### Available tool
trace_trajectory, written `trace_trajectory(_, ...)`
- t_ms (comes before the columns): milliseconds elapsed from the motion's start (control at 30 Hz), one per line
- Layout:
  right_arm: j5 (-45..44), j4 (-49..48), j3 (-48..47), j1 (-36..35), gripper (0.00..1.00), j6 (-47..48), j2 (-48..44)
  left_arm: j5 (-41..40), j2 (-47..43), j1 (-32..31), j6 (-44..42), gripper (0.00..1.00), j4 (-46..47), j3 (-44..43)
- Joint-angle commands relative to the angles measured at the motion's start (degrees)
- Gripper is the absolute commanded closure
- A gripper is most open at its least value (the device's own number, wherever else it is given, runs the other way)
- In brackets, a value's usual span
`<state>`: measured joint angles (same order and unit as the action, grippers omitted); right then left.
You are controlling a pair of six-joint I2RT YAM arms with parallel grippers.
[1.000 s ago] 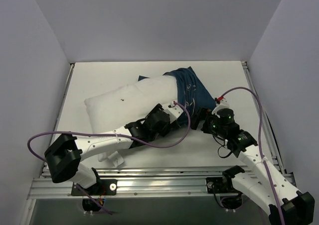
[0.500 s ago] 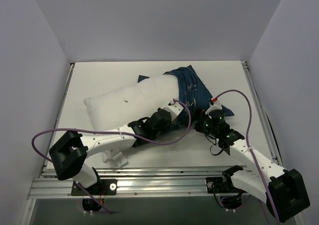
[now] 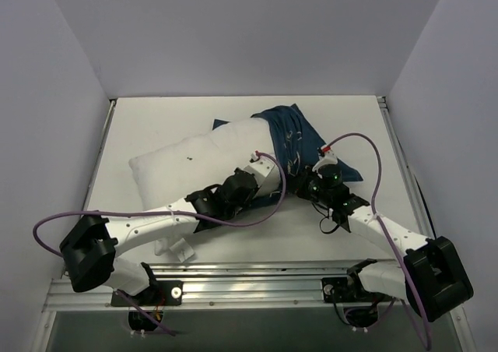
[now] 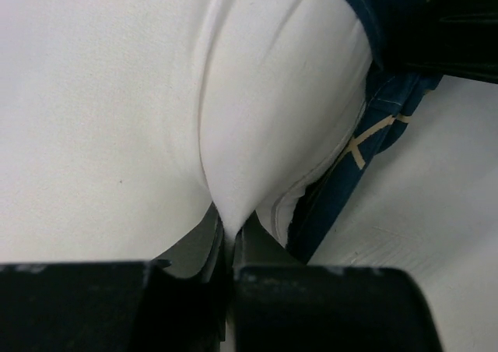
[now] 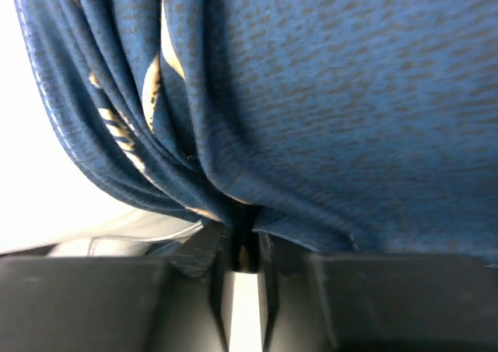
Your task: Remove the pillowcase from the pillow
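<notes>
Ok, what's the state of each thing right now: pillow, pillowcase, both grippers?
pillow: mostly bare, its right end inside the pillowcase, one fold pinched.
pillowcase: bunched in folds over the pillow's right end, not off yet.
left gripper: shut on a fold of the pillow.
right gripper: shut on gathered pillowcase fabric.

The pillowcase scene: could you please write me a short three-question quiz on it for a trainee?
1. True or false: the left gripper pinches the white pillow.
2. The right gripper is shut on: A) the pillowcase, B) a towel, C) nothing?
3. In the top view, which end of the pillow does the pillowcase cover, left or right?
Key: 1 true; 2 A; 3 right.
</notes>
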<state>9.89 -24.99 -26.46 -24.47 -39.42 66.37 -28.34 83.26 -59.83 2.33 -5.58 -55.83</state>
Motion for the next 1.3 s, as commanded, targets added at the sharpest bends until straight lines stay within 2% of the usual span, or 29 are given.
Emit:
trace_trajectory(0,-4.35,0.73,-4.82,1.7,1.0,3.47,-0.01,-3.12,-5.12,2.0,3.64,0.98,-4.6,1.95)
trace_trajectory(167,-5.75,9.06,-9.74,10.21,1.0,5.23,-2.91,-5.41,-10.48,7.61,8.3,0.98,-10.48,3.36)
trace_trajectory(200,-6.54,10.56,-10.8,13.71,1.0,5.49,-4.04,-5.67,-11.19,8.58,9.0,0.98,-11.37,3.45)
trace_trajectory(367,-14.45,18.66,-20.73,21.73,1.0,5.94,-4.85,-9.1,-14.71,12.9,13.66,0.98,-17.77,2.84)
trace_trajectory(533,-12.27,22.61,-27.41,32.0,1.0,3.74,-2.47,-11.65,-17.6,16.5,18.05,0.98,-23.76,0.55)
trace_trajectory(767,-8.85,27.71,-34.97,41.68,1.0,5.84,-0.1,-12.53,-26.04,21.42,19.82,0.98,-31.67,-1.56)
trace_trajectory(1000,-2.69,29.21,-41.91,42.57,1.0,6.37,2.61,-10.34,-29.39,24.68,17.63,0.98,-32.65,-4.45)
trace_trajectory(1267,6.89,28.51,-61.74,42.14,1.0,8.39,9.2,-7.27,-19.29,27.13,10.86,0.98,-26.95,-15.86)
